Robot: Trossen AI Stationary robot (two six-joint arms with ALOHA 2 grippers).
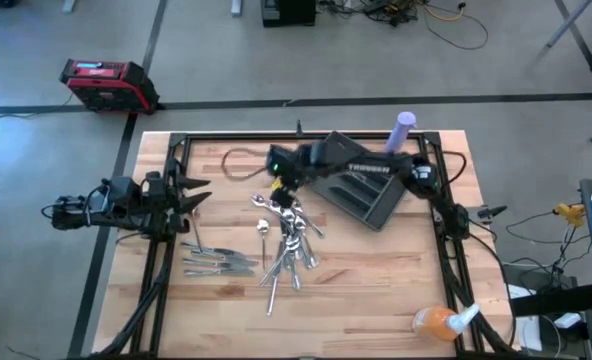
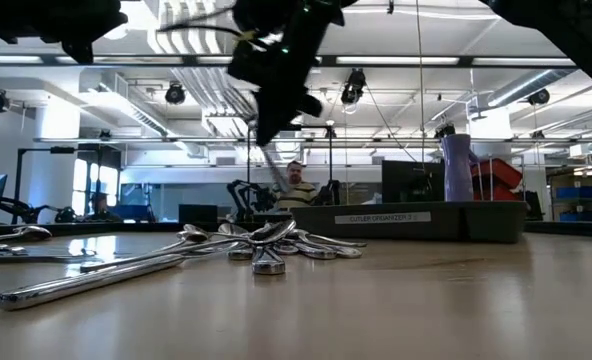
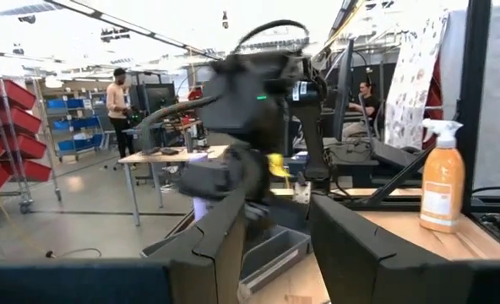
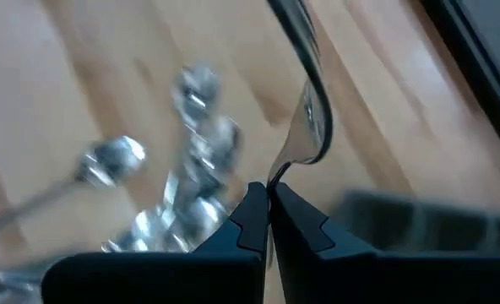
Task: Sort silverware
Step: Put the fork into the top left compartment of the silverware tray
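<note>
- Two arms work at the wooden table; the right gripper hangs over the middle of the table, its fingers pinched closed on the thin end of one piece of silverware, apparently a fork, which sticks out beyond the tips.
- Remaining silverware lies in a tangled heap near the table's centre, with a smaller row towards the left edge.
- Dark tray sits towards the far edge, right of the heap.
- Left gripper waits at the left edge, fingers spread open, holding nothing.
- Handling, as judged: each piece is stiff, light and slim, with a polished surface that is likely slippery; a pinch across the narrow handle, away from bowl or tines, seems best, since a grip near one end lets the piece swing.
- Overlapping pieces may drag neighbours when lifted.
</note>
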